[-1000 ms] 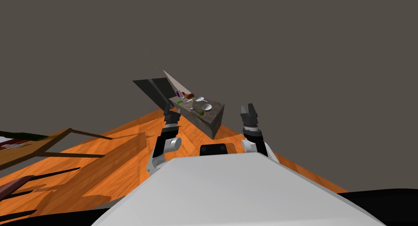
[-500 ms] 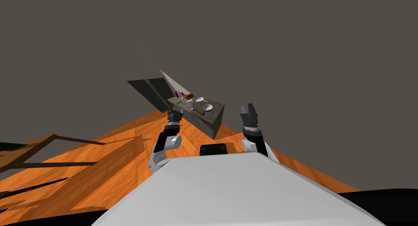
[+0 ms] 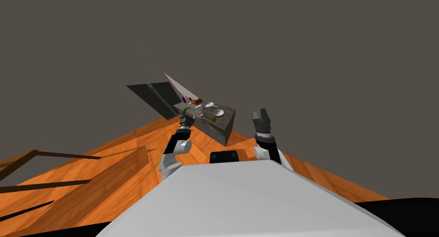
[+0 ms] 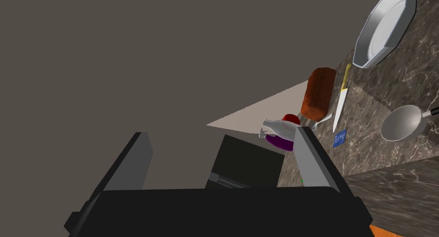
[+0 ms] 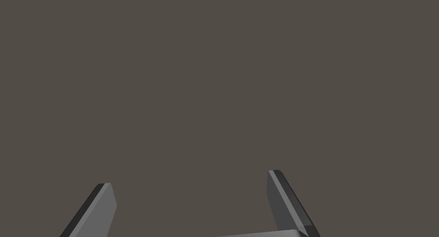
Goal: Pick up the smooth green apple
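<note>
you're in the approach step. the dark marbled stone counter (image 3: 224,128) stands just ahead. your left gripper (image 3: 184,114) hangs at its near left edge, fingers apart and empty, looking over a brown loaf (image 4: 318,93) and a yellow-handled knife (image 4: 341,106). your right gripper (image 3: 260,116) is raised off the counter's right side, likewise spread and empty. just beside a round white bowl (image 3: 218,113), near the counter's front edge, lies the small smooth green apple (image 3: 213,117). next, i judge, swing the left hand across until the apple sits between its fingers.
</note>
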Robot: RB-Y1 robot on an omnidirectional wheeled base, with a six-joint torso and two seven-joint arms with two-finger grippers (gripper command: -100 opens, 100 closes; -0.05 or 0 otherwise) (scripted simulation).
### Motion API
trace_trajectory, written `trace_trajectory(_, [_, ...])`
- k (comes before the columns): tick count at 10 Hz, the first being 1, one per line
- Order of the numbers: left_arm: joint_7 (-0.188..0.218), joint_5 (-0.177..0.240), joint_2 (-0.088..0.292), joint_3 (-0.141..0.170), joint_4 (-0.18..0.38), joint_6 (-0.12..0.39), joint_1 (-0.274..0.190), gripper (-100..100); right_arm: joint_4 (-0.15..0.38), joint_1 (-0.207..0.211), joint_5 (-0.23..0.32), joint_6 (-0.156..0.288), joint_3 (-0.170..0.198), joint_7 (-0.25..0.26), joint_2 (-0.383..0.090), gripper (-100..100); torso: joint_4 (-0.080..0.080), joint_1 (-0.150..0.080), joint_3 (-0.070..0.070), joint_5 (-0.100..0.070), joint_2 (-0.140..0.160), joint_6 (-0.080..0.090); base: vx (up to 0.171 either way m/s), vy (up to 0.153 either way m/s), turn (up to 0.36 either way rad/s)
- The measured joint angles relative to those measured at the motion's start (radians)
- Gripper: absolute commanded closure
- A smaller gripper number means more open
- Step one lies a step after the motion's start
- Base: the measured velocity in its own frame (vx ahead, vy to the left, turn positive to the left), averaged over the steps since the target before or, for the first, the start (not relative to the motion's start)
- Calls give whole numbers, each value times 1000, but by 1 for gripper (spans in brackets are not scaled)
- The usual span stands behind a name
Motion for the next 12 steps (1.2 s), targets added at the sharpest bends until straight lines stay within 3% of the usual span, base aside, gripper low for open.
trace_trajectory(12, [128, 39, 17, -15, 37, 302, -104, -100, 0, 0, 0, 0, 0, 0, 0, 0, 0, -1, 0, 0, 1, 0, 8, 64, -74])
